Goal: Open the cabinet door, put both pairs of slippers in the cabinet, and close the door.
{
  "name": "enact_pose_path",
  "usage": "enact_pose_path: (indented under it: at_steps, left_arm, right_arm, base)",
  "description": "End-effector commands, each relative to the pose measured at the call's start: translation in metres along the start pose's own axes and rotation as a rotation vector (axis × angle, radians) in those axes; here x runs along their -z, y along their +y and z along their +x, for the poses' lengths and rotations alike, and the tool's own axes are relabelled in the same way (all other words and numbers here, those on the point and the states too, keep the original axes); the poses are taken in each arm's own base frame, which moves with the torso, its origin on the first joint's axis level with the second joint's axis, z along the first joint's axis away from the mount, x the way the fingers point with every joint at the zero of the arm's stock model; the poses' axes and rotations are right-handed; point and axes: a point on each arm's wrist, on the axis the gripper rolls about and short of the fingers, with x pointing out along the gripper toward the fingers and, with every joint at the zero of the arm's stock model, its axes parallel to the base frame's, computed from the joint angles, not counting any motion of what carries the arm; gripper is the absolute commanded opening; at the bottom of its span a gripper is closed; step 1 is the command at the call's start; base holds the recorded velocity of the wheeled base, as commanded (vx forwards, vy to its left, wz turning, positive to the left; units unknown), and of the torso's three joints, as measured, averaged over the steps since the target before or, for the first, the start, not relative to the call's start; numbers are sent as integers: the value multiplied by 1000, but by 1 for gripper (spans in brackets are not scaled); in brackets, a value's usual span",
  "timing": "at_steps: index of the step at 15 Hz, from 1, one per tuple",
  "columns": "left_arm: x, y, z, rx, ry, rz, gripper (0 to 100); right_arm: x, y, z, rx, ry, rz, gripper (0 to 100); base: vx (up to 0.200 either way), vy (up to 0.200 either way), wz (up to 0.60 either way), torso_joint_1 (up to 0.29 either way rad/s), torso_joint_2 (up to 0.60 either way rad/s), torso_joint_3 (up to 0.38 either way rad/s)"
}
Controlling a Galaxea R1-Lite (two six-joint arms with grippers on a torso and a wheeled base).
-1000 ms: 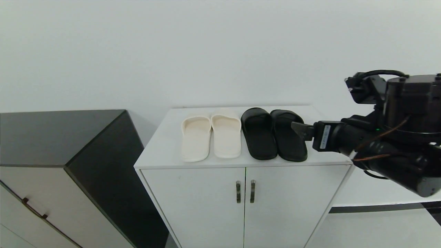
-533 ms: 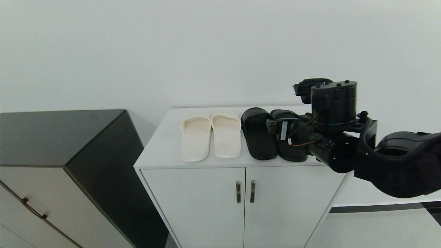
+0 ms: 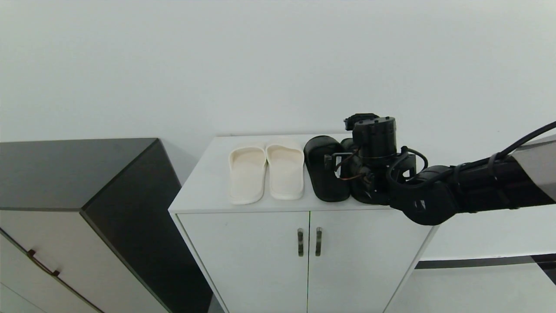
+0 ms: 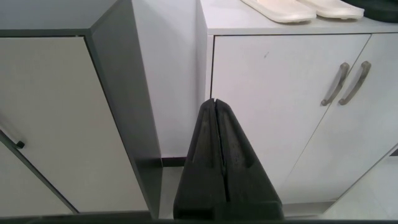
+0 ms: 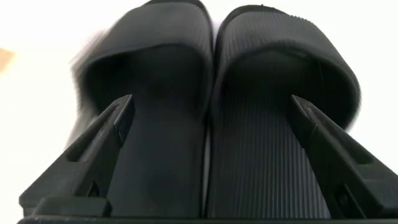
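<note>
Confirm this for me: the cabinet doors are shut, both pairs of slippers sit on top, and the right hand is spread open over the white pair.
Not right. The right hand is spread open over the black slippers, not the white slippers; the right wrist view shows it. The rest stands: the cabinet doors are shut and both pairs sit on top.

The right arm (image 3: pixel 469 187) is stretched in from the right side of the cabinet (image 3: pixel 243 261). Its wrist (image 3: pixel 373 139) is held just above the right half of the cabinet's top surface. The right end effector (image 5: pixel 211 102) is spread wide, and its two fingers (image 5: pixel 102 143) are set well apart. The left end effector (image 4: pixel 215 109) is held low in front of the cabinet, near its left front edge, with its fingers pressed flat together.
</note>
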Motion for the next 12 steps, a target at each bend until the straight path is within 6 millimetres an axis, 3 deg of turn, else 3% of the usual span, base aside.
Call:
enact_pose_path:
  at_steps: [1, 5, 6, 12]
  left_arm:
    - [0, 0, 0, 0, -1, -1, 0]
    - [0, 0, 0, 0, -1, -2, 0]
    - [0, 0, 0, -2, -1, -2, 0]
    - [0, 0, 0, 0, -1, -5, 0]
  right_arm:
    - [7, 0, 22, 22, 4, -11, 100]
    - [6, 3, 44, 24, -18, -14, 100]
    - [8, 4, 47, 26, -17, -16, 0]
    - [0, 3, 45, 29, -40, -21, 0]
  base:
    - [0, 0, 0, 0, 0, 0]
    - [0, 0, 0, 0, 0, 0]
    - [0, 0, 0, 0, 0, 0]
    - [0, 0, 0, 0, 0, 0]
